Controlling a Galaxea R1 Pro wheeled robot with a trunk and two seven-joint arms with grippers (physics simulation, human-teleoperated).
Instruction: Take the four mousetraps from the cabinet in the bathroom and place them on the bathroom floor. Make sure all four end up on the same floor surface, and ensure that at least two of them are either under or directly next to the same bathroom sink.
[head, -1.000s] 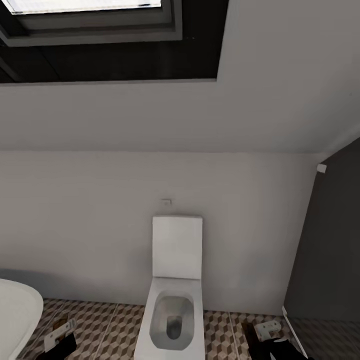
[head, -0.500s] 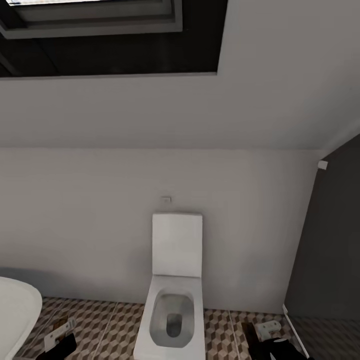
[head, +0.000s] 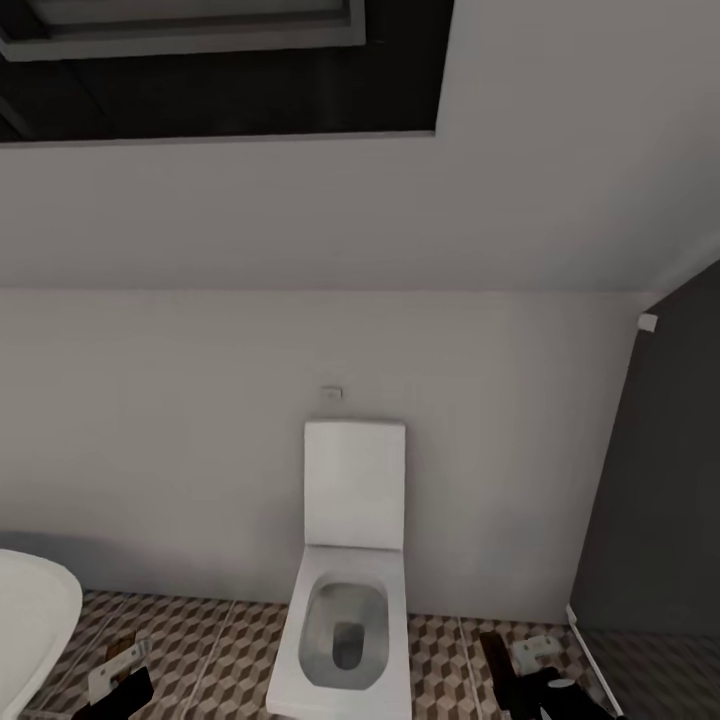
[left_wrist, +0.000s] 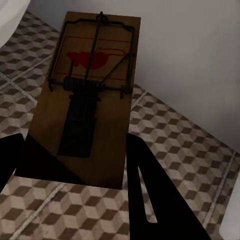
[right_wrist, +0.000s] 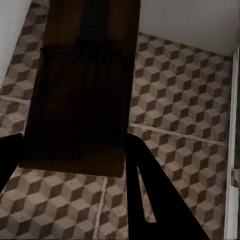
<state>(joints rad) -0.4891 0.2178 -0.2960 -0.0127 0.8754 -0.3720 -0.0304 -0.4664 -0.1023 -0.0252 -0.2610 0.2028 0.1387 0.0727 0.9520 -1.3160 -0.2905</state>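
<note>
A flat tan wooden mousetrap (left_wrist: 87, 95), rectangular, with dark wire spring parts and a red printed mark, is clamped between the black fingers of the left gripper (left_wrist: 75, 165). A second board-shaped mousetrap (right_wrist: 82, 85), darker in shadow and crossed by thin wire, is gripped the same way by the right gripper (right_wrist: 75, 160). Both are held above the bathroom floor (left_wrist: 190, 150), whose square tiles carry a brown, beige and white cube pattern with pale grout lines. In the head view, a glossy white boxy toilet (head: 348, 600) is seen against a plain matte wall (head: 180, 450), with the rounded white edge of a bathtub (head: 30, 620) beyond the left gripper (head: 120, 680).
</note>
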